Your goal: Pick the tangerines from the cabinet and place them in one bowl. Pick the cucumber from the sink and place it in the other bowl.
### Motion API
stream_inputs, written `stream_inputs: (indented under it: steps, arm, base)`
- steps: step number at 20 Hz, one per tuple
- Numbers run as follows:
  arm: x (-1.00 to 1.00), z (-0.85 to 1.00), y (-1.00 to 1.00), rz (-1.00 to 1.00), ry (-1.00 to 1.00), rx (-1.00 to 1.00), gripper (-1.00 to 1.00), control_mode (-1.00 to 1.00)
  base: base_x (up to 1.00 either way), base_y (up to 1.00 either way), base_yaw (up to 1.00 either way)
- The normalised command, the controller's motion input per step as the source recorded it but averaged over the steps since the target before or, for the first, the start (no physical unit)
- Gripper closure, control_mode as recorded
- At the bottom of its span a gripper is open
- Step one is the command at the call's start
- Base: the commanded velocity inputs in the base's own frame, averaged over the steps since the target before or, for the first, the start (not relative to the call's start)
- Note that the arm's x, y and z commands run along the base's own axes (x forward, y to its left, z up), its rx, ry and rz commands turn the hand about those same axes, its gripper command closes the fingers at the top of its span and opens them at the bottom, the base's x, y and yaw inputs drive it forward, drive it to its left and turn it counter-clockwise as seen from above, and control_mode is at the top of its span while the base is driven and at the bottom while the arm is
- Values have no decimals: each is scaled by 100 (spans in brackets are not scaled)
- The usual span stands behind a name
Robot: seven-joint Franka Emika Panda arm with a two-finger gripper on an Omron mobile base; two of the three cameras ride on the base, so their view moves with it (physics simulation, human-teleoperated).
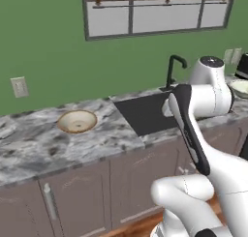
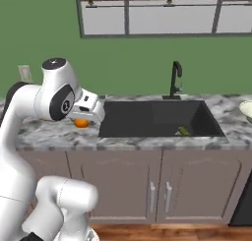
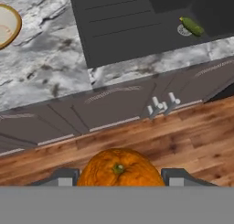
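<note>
So the gripper (image 3: 119, 179) is pinching a bright orange tangerine (image 3: 119, 168), dimpled skin and stem facing the camera, carrying it in front of the marbled counter (image 3: 50, 72) toward the speckled beige bowl (image 1: 77, 121), I'd guess. The slim green cucumber (image 3: 192, 26) is lying by the drain in the matte black sink (image 2: 157, 118).

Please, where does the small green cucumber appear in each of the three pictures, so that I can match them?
Left base view: I cannot find it; the arm covers part of the black sink.
Right base view: the small green cucumber lies low in the sink basin, right of middle, near the front wall.
Hand view: the cucumber is at upper right, beside the round metal drain.
Shared landmark: the black sink.
</note>
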Motion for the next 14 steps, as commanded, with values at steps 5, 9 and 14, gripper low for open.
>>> stream_inputs:
  steps: [5,9,14]
  arm:
    - [0,0,0,0,0,0,100,100]
    - [0,0,0,0,0,0,100,100]
    - [0,0,0,0,0,0,100,100]
  base:
    - [0,13,43]
    - [8,19,19]
    - [40,19,1]
